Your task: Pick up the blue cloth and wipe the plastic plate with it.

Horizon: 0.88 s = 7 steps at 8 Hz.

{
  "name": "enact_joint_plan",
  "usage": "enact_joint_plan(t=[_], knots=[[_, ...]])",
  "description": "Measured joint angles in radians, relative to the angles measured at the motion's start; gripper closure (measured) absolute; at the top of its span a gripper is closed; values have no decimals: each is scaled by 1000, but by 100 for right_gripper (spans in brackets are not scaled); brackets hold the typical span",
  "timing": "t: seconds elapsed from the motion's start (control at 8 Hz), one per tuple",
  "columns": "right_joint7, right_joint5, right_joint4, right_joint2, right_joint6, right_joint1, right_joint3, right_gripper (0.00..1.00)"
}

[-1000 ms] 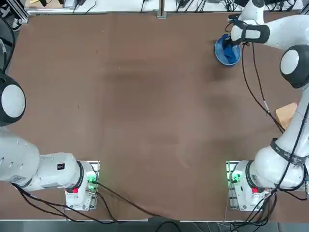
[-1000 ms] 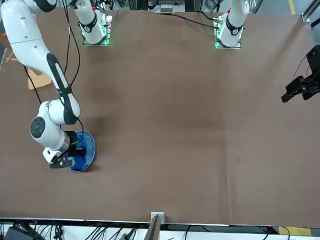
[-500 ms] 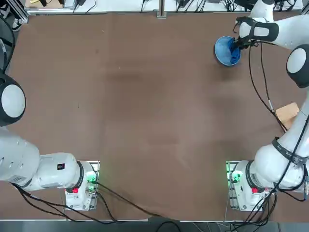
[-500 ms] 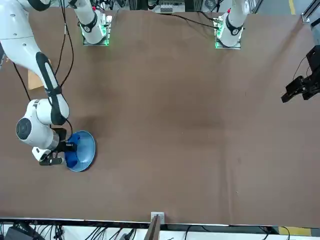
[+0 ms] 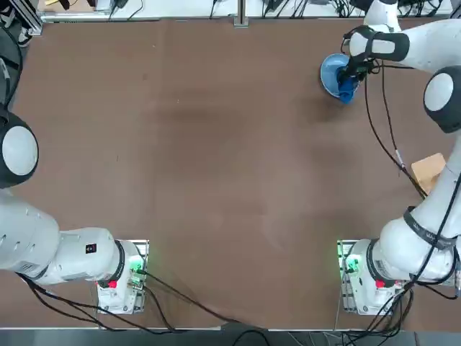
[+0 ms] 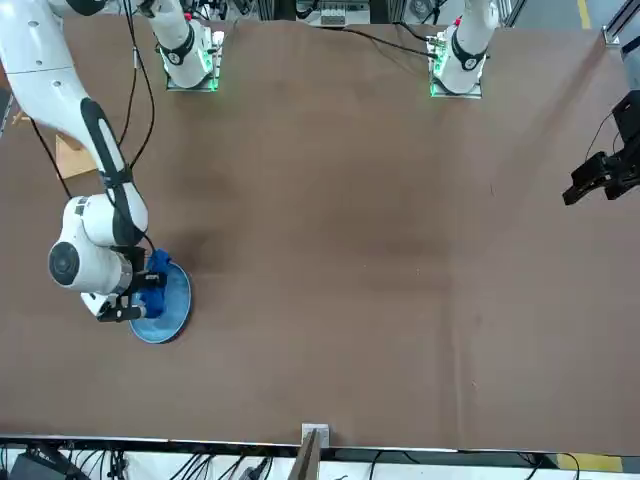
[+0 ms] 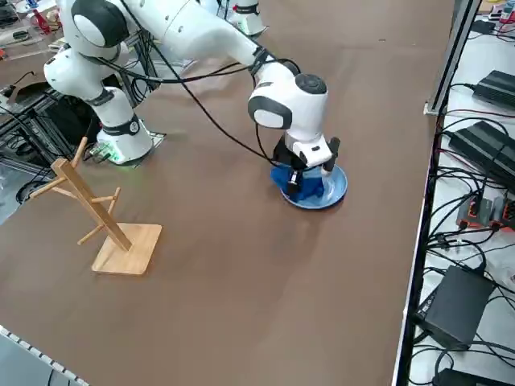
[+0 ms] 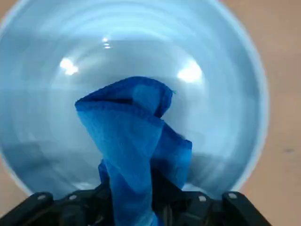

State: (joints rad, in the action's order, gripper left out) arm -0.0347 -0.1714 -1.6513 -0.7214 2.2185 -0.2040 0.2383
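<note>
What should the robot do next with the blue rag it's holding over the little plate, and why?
Probably sweep the blue cloth sideways across the plastic plate. The right gripper is shut on the cloth and sits right over the plate, near one edge in the top view. The cloth hangs bunched onto the dish, so most of the plate's surface likely remains to be wiped.

Overhead, front, raised right-side views share table, wrist view close above plate
</note>
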Motion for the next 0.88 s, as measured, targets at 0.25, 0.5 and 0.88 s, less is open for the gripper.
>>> enact_joint_plan(t=[0.25, 0.5, 0.88], knots=[[-22, 59, 6, -1, 2, 60, -22, 77], [-25, 75, 30, -16, 4, 76, -28, 77], [-15, 76, 142, -81, 3, 71, -27, 77]])
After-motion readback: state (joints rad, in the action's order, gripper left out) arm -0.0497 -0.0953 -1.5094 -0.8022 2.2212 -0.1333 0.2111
